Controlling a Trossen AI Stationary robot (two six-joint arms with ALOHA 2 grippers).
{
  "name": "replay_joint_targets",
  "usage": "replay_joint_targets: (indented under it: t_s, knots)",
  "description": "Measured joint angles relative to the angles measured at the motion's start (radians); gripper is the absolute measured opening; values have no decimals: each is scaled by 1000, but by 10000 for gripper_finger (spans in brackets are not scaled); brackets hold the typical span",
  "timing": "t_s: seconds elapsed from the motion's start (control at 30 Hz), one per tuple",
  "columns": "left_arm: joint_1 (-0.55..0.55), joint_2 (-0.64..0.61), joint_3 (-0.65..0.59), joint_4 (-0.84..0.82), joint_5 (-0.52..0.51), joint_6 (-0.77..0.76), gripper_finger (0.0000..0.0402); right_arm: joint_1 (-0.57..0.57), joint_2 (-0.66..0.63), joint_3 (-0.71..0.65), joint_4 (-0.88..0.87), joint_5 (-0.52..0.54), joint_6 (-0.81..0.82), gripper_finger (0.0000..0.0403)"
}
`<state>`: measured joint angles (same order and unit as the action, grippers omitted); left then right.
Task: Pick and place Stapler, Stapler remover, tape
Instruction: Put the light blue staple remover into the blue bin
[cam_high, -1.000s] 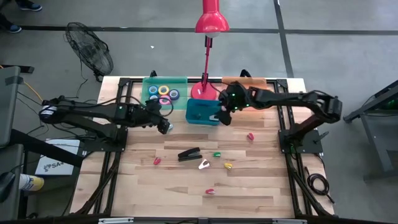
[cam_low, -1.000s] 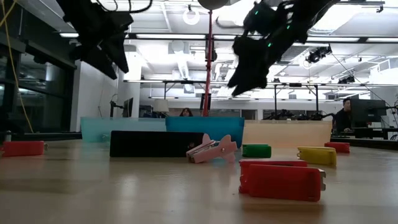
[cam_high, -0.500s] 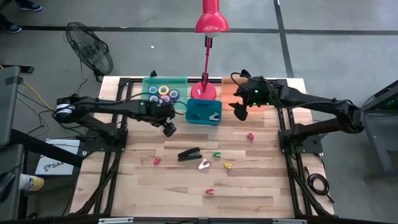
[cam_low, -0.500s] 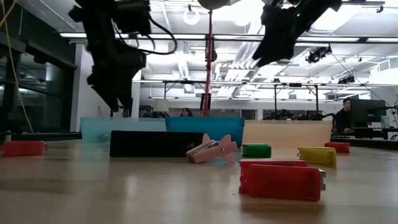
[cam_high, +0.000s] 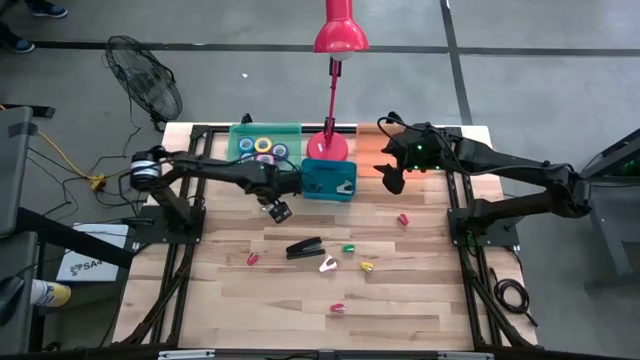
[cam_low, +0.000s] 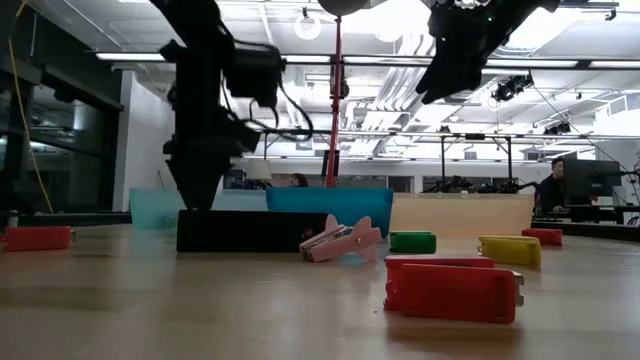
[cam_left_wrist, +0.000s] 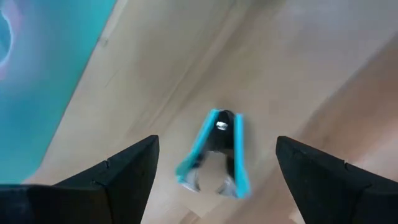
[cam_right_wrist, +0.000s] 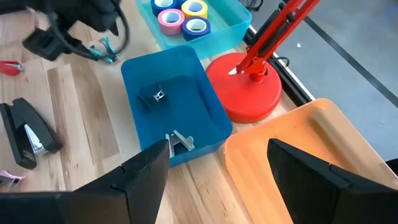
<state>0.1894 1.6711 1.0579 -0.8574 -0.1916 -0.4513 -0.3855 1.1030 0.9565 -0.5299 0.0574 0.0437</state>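
Note:
My left gripper (cam_high: 281, 211) hangs open low over the table, just near of the teal tray (cam_high: 240, 133). Its fingers stand on either side of a blue stapler remover (cam_left_wrist: 217, 148), which lies flat on the wood; they do not touch it. My right gripper (cam_high: 390, 181) is open and empty, raised between the blue bin (cam_high: 311, 190) and the orange tray (cam_right_wrist: 323, 134). The black stapler (cam_high: 305, 247) lies on the table at mid-table. Several tape rolls (cam_right_wrist: 181, 12) lie in the teal tray. Two stapler removers (cam_right_wrist: 168, 118) lie in the blue bin.
Loose removers lie on the wood: red (cam_high: 252, 259), white-pink (cam_high: 328, 264), green (cam_high: 349, 248), yellow (cam_high: 367, 266), red (cam_high: 403, 218), pink (cam_high: 337, 308). A red lamp base (cam_right_wrist: 244, 93) stands behind the blue bin. Bare wood spreads toward the near edge.
My left gripper has moved toward the table's right and near edge and come down close to the table, over the blue stapler remover. My right gripper has drawn back from over the blue bin toward the table's right and risen.

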Motion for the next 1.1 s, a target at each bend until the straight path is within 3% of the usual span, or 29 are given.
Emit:
replay_joint_targets:
  t_s: [0.33, 0.6, 1.1]
  knots:
    - [61, 78, 10, -32, 100, 58, 319, 0, 0, 0, -11, 0, 2, 264]
    - [61, 79, 10, -60, 108, 107, 315, 0, 0, 0, -12, 0, 1, 264]
    - [61, 79, 10, -58, 160, 103, 164, 0, 1, 0, -12, 0, 1, 264]
